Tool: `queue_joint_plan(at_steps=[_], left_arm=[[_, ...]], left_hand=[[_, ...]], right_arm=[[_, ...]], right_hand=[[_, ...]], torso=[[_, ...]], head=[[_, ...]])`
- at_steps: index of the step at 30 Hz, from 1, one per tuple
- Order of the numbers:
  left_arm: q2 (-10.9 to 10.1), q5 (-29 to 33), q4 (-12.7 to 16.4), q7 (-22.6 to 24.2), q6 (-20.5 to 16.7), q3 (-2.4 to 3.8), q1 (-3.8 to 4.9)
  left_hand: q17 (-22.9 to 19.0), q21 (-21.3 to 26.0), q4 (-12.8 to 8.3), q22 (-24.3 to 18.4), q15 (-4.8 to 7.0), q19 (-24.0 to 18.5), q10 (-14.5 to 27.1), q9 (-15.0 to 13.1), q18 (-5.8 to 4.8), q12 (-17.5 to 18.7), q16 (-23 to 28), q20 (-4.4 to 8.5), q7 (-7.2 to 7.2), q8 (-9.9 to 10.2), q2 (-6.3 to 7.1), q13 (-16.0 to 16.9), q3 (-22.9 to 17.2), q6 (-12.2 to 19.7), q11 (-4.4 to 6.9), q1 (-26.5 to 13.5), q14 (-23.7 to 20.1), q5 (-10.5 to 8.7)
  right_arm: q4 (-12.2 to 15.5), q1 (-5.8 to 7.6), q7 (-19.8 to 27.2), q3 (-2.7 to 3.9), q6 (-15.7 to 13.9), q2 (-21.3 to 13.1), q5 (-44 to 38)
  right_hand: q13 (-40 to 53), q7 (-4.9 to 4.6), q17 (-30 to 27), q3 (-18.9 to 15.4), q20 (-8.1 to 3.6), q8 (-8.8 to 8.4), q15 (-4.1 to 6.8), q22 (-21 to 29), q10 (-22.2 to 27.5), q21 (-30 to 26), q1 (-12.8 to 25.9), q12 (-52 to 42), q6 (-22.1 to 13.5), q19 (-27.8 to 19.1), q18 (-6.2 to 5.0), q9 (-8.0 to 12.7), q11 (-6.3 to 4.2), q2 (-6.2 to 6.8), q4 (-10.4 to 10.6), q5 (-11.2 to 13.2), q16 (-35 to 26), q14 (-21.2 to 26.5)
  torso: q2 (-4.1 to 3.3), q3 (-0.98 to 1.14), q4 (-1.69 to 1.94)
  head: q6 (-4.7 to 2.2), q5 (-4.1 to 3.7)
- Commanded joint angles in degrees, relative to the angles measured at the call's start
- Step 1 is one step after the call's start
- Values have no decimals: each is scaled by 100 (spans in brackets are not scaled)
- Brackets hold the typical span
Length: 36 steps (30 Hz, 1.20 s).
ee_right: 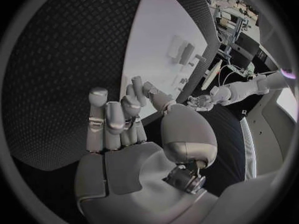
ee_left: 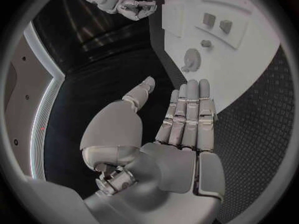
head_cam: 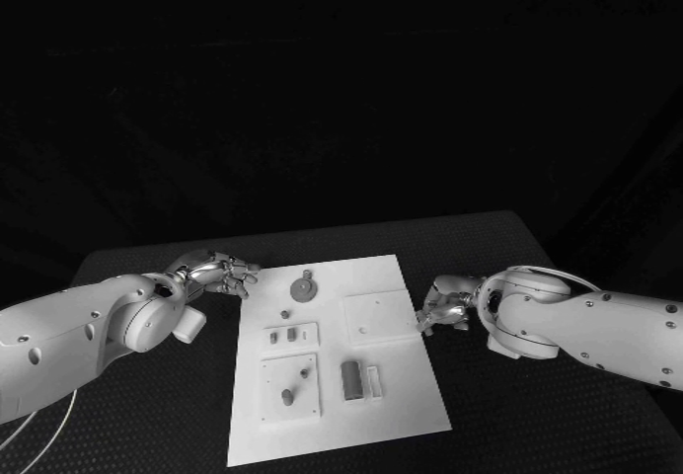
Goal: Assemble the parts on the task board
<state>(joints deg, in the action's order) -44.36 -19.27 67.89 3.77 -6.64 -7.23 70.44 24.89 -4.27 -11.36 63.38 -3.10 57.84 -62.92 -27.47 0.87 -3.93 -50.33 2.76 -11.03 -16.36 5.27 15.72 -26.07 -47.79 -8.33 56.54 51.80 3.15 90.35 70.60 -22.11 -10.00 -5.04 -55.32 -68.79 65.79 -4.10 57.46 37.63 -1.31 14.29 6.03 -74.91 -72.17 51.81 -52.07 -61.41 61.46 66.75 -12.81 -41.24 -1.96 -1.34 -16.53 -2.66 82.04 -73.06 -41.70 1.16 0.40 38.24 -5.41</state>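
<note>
Left robot hand (head_cam: 221, 273) and right robot hand (head_cam: 444, 306) flank task board (head_cam: 406, 395), left open and empty, right closed on a small part.

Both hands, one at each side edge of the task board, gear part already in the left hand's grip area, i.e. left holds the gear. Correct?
Not quite. The left hand holds nothing: in the left wrist view its fingers are straight and apart, and the gear lies on the task board beyond them. The right hand is closed on a small part, at the board's opposite edge.

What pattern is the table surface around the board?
A fine dotted grid texture on the table, clearest in the right wrist view.
</note>
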Motion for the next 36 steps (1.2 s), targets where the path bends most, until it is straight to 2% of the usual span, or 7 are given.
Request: queue_joint_plan(at_steps=[1, 9, 14, 21, 26, 29, 36], left_arm=[[14, -14, 8, 25, 66, 2, 5], [3, -23, 13, 10, 69, 2, 5], [4, -32, 26, 6, 68, 2, 6], [19, -32, 28, -13, 79, 1, 6], [14, -32, 27, -14, 78, 1, 6], [14, -32, 35, -10, 81, 1, 6], [14, -32, 39, -16, 90, 0, 6]], left_hand=[[6, 20, 1, 4, 1, -30, 46, 8, 69, -7, 22, -17, 9, -34, -38, 10, 5, 47, -3, 3, -19, -19], [7, 20, 1, 4, 1, -30, 45, 8, 69, -8, 23, -18, 9, -35, -38, 10, 5, 47, -3, 4, -19, -19], [8, 19, 0, 5, 1, -30, 45, 8, 69, -8, 23, -18, 9, -36, -37, 10, 6, 47, -3, 5, -19, -19], [8, 19, 0, 5, 1, -30, 45, 9, 69, -8, 23, -18, 9, -36, -35, 11, 6, 47, -3, 5, -19, -20], [9, 19, 0, 5, 1, -30, 45, 8, 68, -8, 23, -18, 9, -37, -34, 11, 7, 46, -3, 5, -19, -19], [9, 19, 1, 5, 1, -30, 45, 9, 68, -8, 24, -18, 9, -38, -33, 11, 8, 46, -3, 4, -19, -19], [10, 19, 3, 5, 0, -29, 45, 9, 68, -8, 24, -18, 9, -38, -33, 11, 9, 47, -3, 3, -19, -19]], right_arm=[[196, 10, -118, 0, -170, -5, 629], [499, 8, -239, -13, -187, 73, 1184], [511, -16, -357, -99, -258, 212, 1299], [499, -282, -459, -141, -259, 387, 1424], [547, -416, -453, -160, -224, 435, 1492], [587, -479, -445, -159, -271, 434, 1492], [580, -495, -352, -159, -423, 503, 1491]], right_hand=[[-6, 0, -4, 9, -13, 19, 66, -95, -20, 18, -137, -22, 50, 43, -219, -65, -23, -84, 2, -11, 33, -82], [-10, 1, -19, 8, -14, 18, 69, -93, -23, 17, -132, -20, 51, 45, -219, -66, -24, -87, 4, -11, 28, -77], [-12, 1, -19, 5, -13, 17, 70, -92, -24, 15, -125, -18, 50, 45, -219, -65, -24, -86, 6, -11, 27, -78], [-16, 1, -26, -1, -12, 15, 72, -90, -26, 12, -111, -15, 50, 44, -219, -65, -24, -86, 8, -11, 24, -76], [-17, 1, -34, -4, -12, 14, 73, -89, -27, 11, -104, -14, 51, 43, -219, -64, -24, -86, 8, -11, 22, -73], [-17, 1, -34, -4, -12, 14, 73, -89, -27, 11, -104, -14, 51, 43, -219, -64, -24, -86, 8, -11, 22, -73], [-20, 1, -66, -10, -11, 11, 76, -88, -26, 8, -92, -10, 50, 42, -219, -63, -24, -83, 5, -11, 11, -57]], torso=[[-4, -6, -1], [-5, -4, 12], [-8, -13, 1], [-5, -1, 10], [-5, 6, 11], [-5, 6, 13], [-7, 4, 11]], head=[[25, 20], [76, 44], [89, 51], [123, 57], [156, 67], [160, 76], [176, 92]])
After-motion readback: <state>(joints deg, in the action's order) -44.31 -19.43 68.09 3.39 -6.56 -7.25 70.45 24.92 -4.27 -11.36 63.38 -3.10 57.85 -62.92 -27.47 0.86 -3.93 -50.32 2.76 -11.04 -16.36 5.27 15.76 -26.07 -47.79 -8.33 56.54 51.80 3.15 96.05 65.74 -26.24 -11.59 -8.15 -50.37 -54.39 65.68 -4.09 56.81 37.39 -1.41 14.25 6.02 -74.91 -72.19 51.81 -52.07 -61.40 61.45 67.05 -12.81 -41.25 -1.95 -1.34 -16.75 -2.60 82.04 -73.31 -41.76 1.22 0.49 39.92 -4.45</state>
